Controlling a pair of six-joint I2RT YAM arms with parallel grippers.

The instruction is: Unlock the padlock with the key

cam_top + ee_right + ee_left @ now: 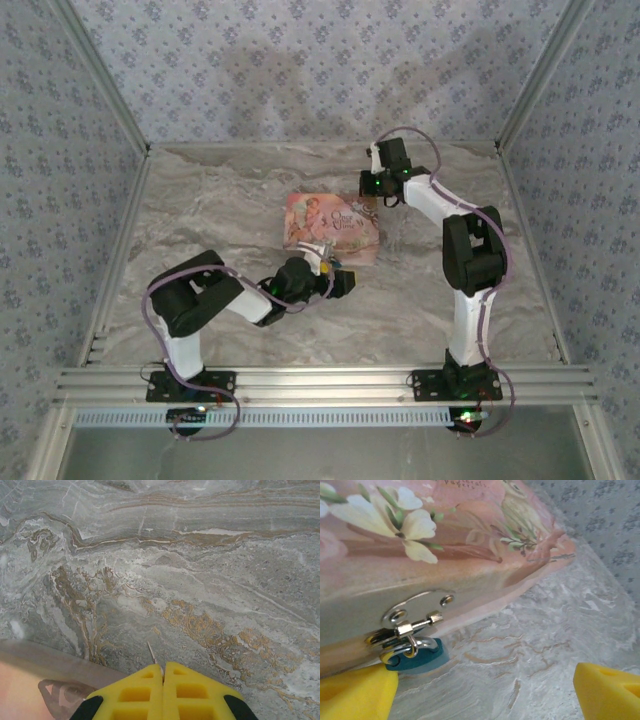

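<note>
A teal padlock [417,659] hangs by its silver shackle from the metal hasp [405,627] on the front of a pink flowered box [333,228]. My left gripper [485,697] is open just in front of it. The padlock lies beside the left yellow finger [355,692], and the right finger [607,692] stands far off over bare table. My right gripper [163,669] hovers beyond the box's far right corner, shut on the key, whose thin metal blade [151,653] sticks out between the fingertips. In the top view the left gripper [338,280] is at the box's near edge.
The box [30,690] shows at the lower left of the right wrist view. The marbled table top [220,200] is fenced by patterned walls at the back and both sides. An aluminium rail [320,382] runs along the near edge.
</note>
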